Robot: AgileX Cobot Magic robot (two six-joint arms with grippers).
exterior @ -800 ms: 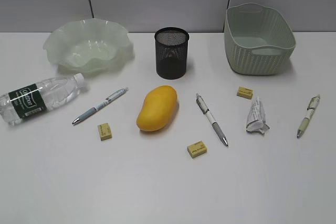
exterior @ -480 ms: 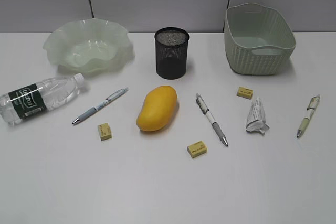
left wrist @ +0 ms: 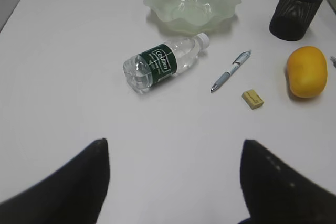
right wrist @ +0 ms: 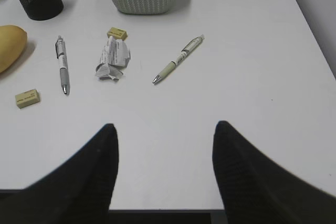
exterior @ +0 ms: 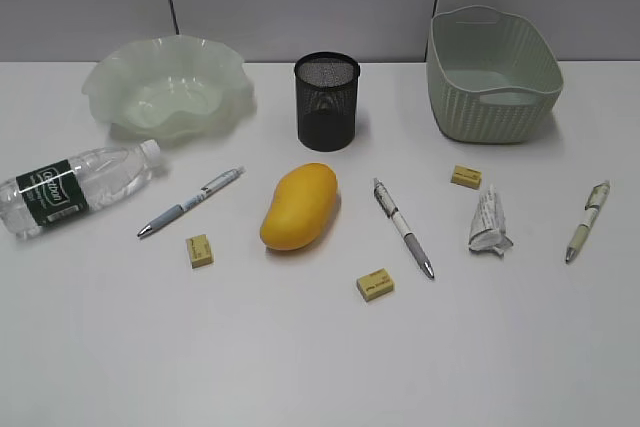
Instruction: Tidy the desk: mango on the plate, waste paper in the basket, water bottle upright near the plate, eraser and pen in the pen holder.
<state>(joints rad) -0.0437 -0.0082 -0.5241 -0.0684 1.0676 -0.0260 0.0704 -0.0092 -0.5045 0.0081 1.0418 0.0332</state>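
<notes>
The mango point(exterior: 297, 206) lies mid-desk; it also shows in the left wrist view point(left wrist: 306, 71). The plate point(exterior: 170, 84) stands back left, empty. The water bottle point(exterior: 70, 188) lies on its side at the left. The waste paper point(exterior: 487, 220) lies right of centre, in front of the basket point(exterior: 491, 75). The pen holder point(exterior: 327, 100) stands back centre. Three pens point(exterior: 190, 202) point(exterior: 403, 227) point(exterior: 586, 221) and three yellow erasers point(exterior: 199, 250) point(exterior: 375, 284) point(exterior: 466, 176) lie scattered. My left gripper point(left wrist: 174, 142) and right gripper point(right wrist: 165, 125) are open, empty, near the front edge.
The white desk point(exterior: 300, 357) has a grey wall behind it. The desk's front edge shows in the right wrist view point(right wrist: 163, 209). Neither arm shows in the exterior view.
</notes>
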